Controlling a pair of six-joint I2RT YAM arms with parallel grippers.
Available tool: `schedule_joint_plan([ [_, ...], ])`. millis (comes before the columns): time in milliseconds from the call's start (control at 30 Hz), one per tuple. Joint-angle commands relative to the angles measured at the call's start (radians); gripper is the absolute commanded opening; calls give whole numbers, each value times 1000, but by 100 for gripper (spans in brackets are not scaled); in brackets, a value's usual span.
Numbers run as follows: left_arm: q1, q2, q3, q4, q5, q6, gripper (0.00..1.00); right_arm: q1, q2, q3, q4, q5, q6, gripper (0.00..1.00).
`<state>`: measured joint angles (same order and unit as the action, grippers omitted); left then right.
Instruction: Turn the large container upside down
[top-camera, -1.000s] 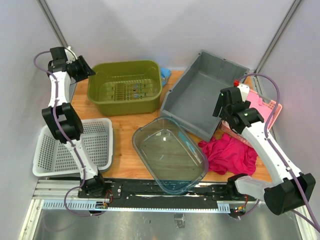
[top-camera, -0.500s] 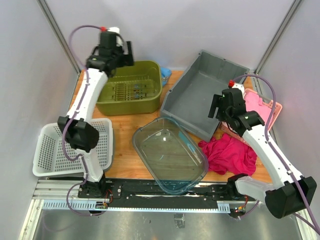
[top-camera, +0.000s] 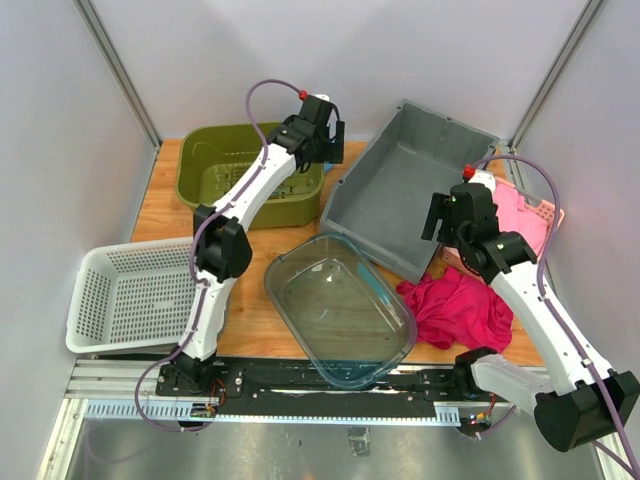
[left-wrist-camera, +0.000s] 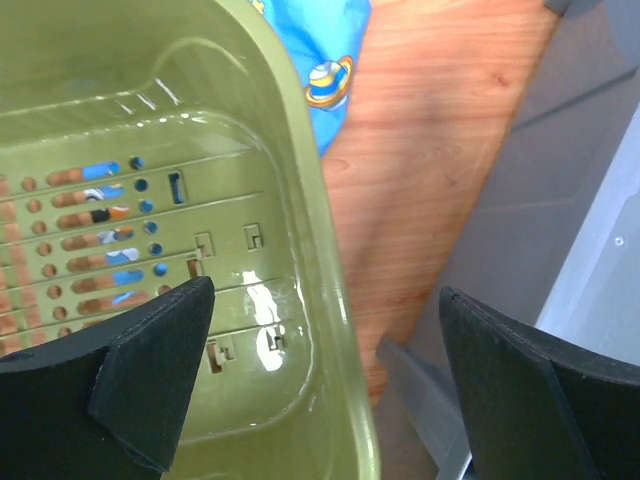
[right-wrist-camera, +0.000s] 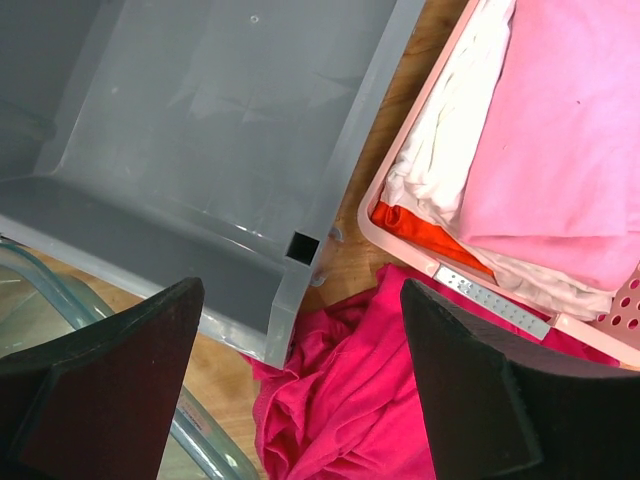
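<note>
Left gripper (left-wrist-camera: 320, 330), apart, hangs over the green tub (left-wrist-camera: 250, 150); right gripper (right-wrist-camera: 300, 300), also apart, over the grey bin's (right-wrist-camera: 220, 130) near corner. The bin lies open-side-up by the table's (top-camera: 245, 310) far right corner, clear tub (top-camera: 340, 305) and red cloth (top-camera: 455, 305) crowding it.

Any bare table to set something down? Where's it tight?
Bare wood between the olive bin and white basket, running right to the clear container, though the left arm hangs over it. Right half is crowded: grey container, pink basket and magenta cloth sit packed together.
</note>
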<state>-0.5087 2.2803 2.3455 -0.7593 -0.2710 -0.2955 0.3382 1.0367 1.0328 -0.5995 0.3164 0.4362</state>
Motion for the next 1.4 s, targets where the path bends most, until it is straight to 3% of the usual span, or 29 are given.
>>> schedule_joint_plan([
  [0,-30,36,27,2,-44,-36,96,16,-12,-12,-8,30,-6,81],
  [133,-36,52,-24,6,-80,-24,80,16,-13,-13,-11,16,9,80],
  [233,-36,45,-38,7,-80,-23,60,16,-18,-17,-11,24,9,79],
  [333,-36,25,-33,14,-53,-15,31,16,-15,-12,-11,33,3,79],
  [367,-36,17,-28,18,-42,-3,13,16,-12,-9,-11,33,3,79],
  [400,-36,5,-20,17,-40,7,2,17,-9,-7,-11,31,3,79],
  [700,-20,-325,10,-9,167,71,0,15,-21,-16,-16,54,7,78],
  [767,35,-390,19,-7,284,27,0,15,-21,-14,-6,47,7,78],
  [867,167,-455,-6,37,569,-101,0,15,-16,-11,14,19,11,78],
  [1000,299,-565,-216,309,921,-321,0,15,-1,-11,27,-20,8,78],
  [1067,343,-591,-299,445,1029,-427,0,15,-1,-14,26,-27,7,77],
  [1200,420,-612,-447,707,1186,-643,0,15,-22,-20,27,-45,-9,78],
  [1367,496,-646,-722,1230,1271,-1026,0,15,-67,-40,59,-64,-30,79],
])
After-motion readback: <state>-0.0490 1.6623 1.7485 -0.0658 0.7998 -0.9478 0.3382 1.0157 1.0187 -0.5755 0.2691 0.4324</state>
